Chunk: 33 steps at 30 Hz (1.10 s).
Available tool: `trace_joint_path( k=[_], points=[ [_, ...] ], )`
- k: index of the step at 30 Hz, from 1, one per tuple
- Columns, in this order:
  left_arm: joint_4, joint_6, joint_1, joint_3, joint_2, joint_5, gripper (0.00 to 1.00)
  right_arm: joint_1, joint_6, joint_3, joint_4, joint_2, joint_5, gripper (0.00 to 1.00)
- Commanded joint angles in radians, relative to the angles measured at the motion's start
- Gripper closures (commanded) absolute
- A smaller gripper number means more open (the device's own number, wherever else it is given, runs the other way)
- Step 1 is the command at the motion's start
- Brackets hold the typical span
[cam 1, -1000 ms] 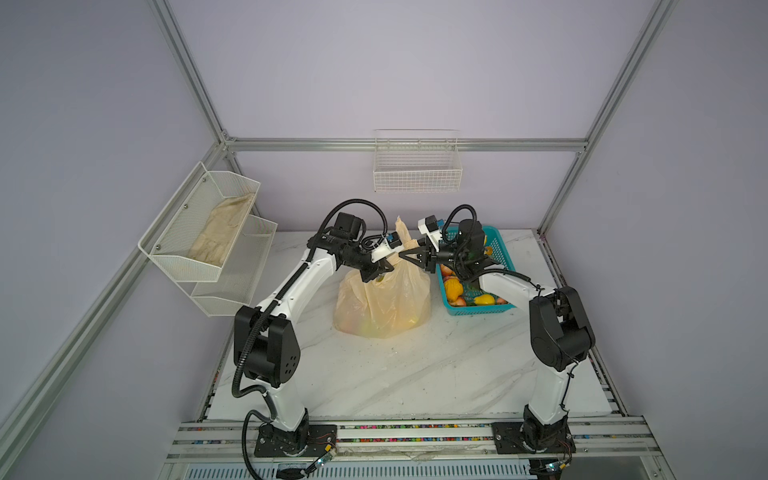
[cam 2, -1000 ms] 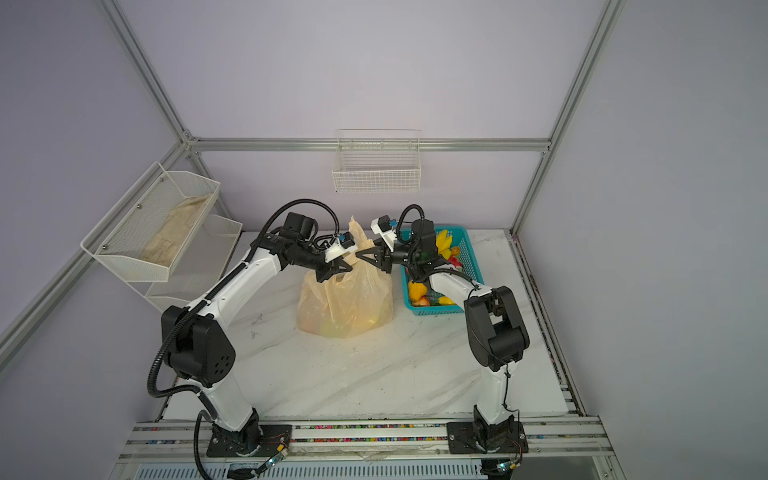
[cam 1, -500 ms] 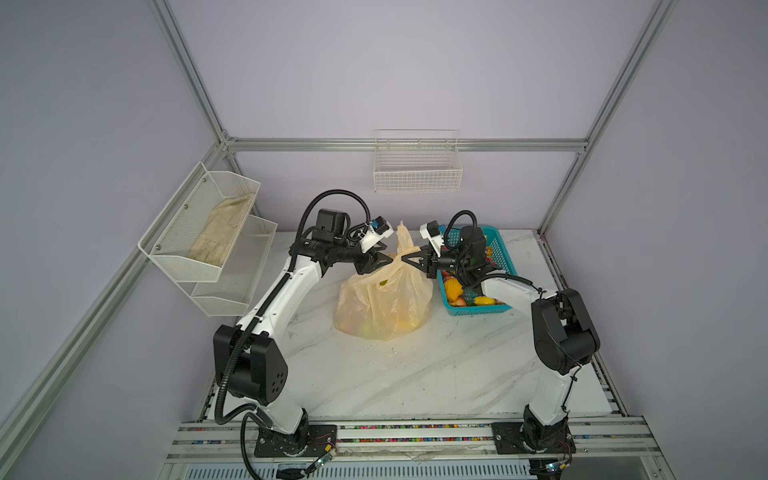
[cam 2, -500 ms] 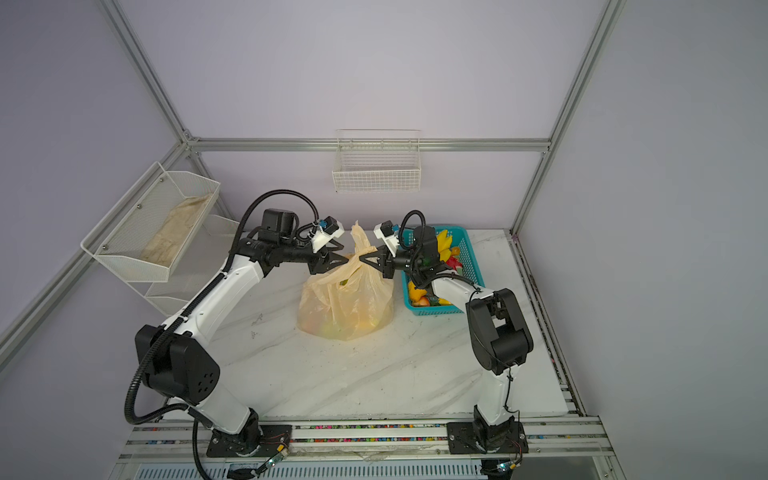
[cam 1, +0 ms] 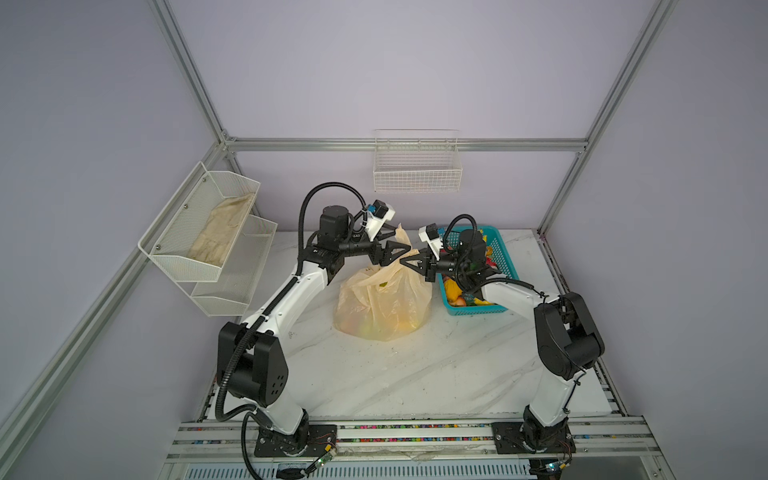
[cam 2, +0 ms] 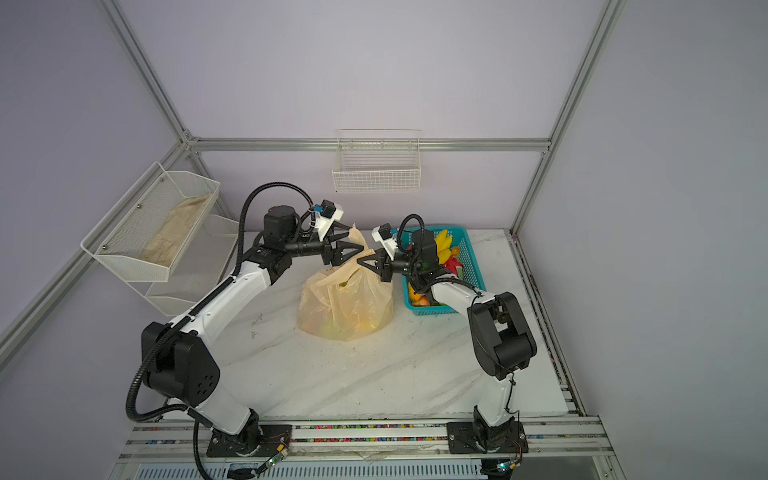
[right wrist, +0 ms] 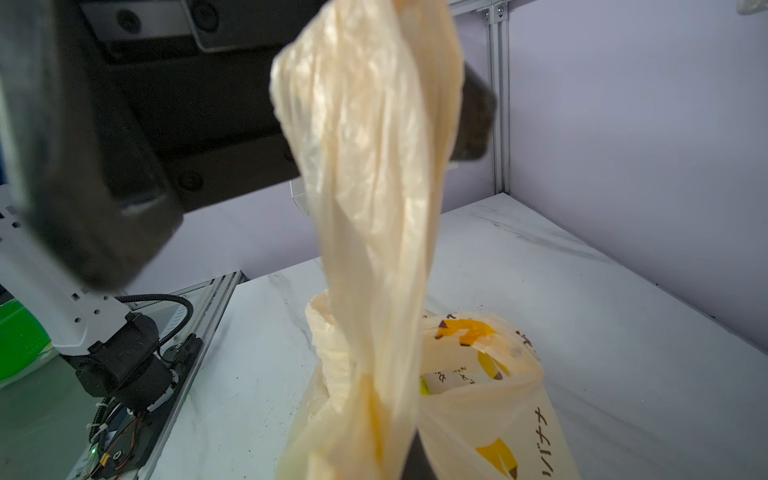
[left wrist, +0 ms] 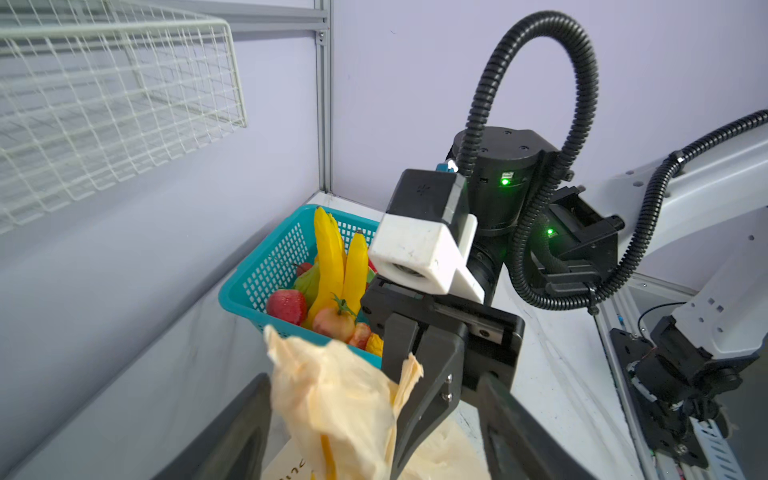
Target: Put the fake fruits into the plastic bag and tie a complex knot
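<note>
Left wrist view: right hand (left wrist: 411, 415) is pinching the plastic bag (left wrist: 332, 407) by a handle; left hand (left wrist: 372, 386), just beside, is gaping empty. Tying apparently; regrasp next.

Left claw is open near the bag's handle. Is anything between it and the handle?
Nothing visible does. The plastic bag's handle strip rises between the fingers of the open left claw. The right claw, shut on that strip just beside it, leaves little room.
</note>
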Motion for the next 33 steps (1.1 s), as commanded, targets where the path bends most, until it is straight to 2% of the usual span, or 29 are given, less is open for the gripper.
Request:
trace_joint_path(
  k=[1, 5, 7, 8, 10, 14, 17, 23, 29, 33],
  points=[
    [0.043, -0.075, -0.005, 0.127, 0.023, -0.016, 0.38, 0.008, -0.007, -0.016, 0.023, -0.033, 0.002, 1.0],
    [0.045, -0.086, -0.005, 0.141, 0.04, -0.012, 0.64, 0.007, -0.023, -0.022, -0.009, -0.038, 0.028, 1.0],
    [0.052, -0.086, -0.005, 0.124, 0.034, -0.024, 0.82, 0.007, -0.016, -0.019, -0.038, -0.037, 0.06, 0.99],
    [0.056, -0.088, -0.004, 0.111, 0.028, -0.033, 0.88, 0.008, -0.004, -0.017, -0.046, -0.039, 0.077, 0.97],
    [0.083, -0.088, -0.004, 0.059, 0.011, -0.048, 0.94, 0.007, 0.032, -0.02, -0.038, -0.046, 0.093, 0.93],
    [0.149, -0.104, -0.002, -0.035, -0.024, -0.066, 0.97, 0.007, 0.137, -0.038, 0.055, -0.043, 0.083, 0.87],
    [0.212, -0.137, 0.004, -0.09, -0.043, -0.074, 0.98, 0.008, 0.133, -0.036, 0.045, -0.04, 0.084, 0.83],
    [0.253, -0.161, 0.012, -0.138, -0.056, -0.073, 0.99, 0.008, 0.149, -0.039, 0.06, -0.034, 0.088, 0.82],
    [0.306, -0.167, 0.027, -0.204, -0.095, -0.094, 0.99, 0.008, 0.187, -0.022, 0.049, -0.024, 0.122, 0.88],
    [0.369, -0.116, 0.03, -0.288, -0.14, -0.096, 0.98, 0.007, 0.259, 0.02, -0.002, -0.002, 0.183, 0.93]
  ],
)
